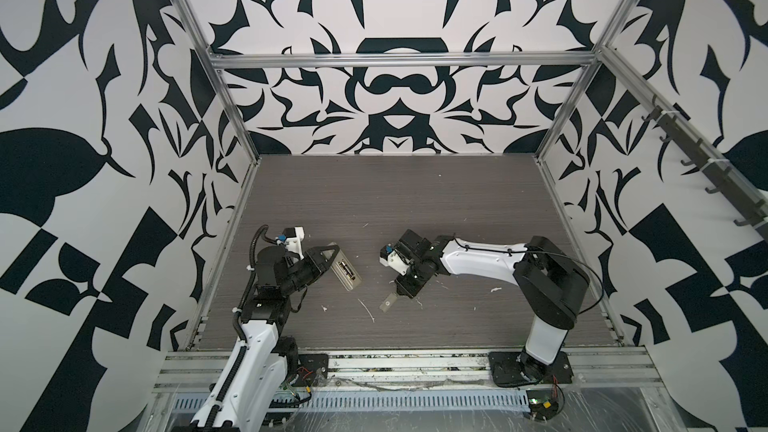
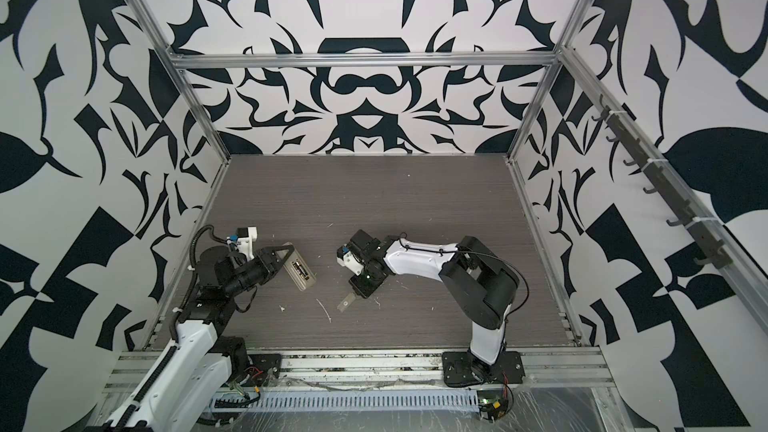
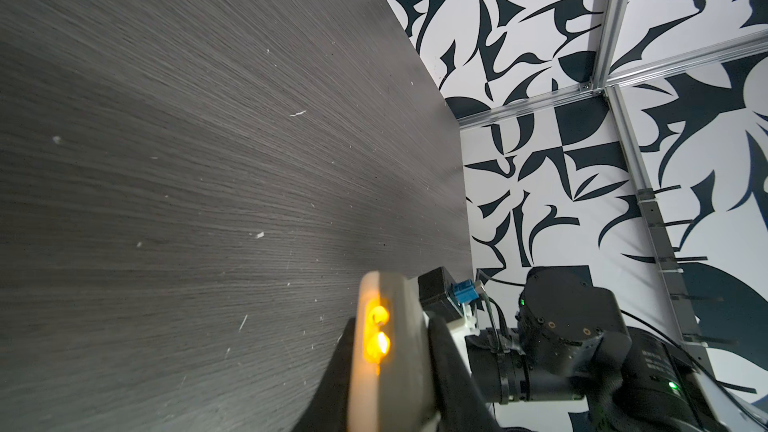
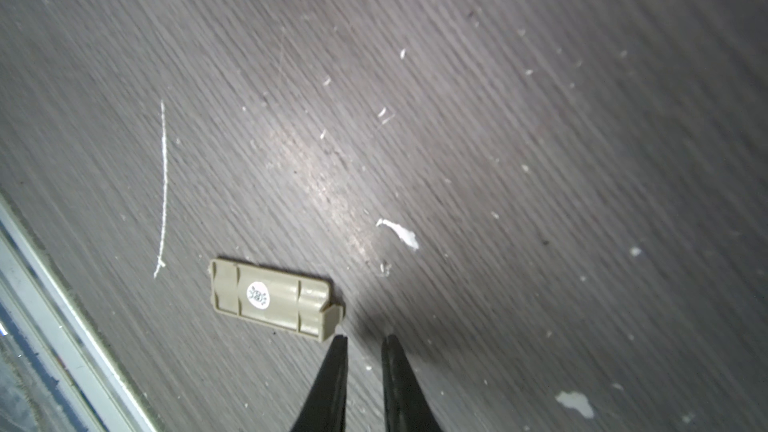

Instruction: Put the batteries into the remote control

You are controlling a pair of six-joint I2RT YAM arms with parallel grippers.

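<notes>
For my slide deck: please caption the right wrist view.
Right hand, narrowly open and empty, beside the beige battery cover lying on the dark wood-grain table.

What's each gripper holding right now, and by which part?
Left gripper clamps the remote control near one end. Right gripper holds nothing; the battery cover lies beside it.

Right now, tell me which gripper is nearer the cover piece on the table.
Right. The right gripper stands just off one end of the cover piece, jaws apart; the left gripper is well away, clamped on the remote control.
</notes>
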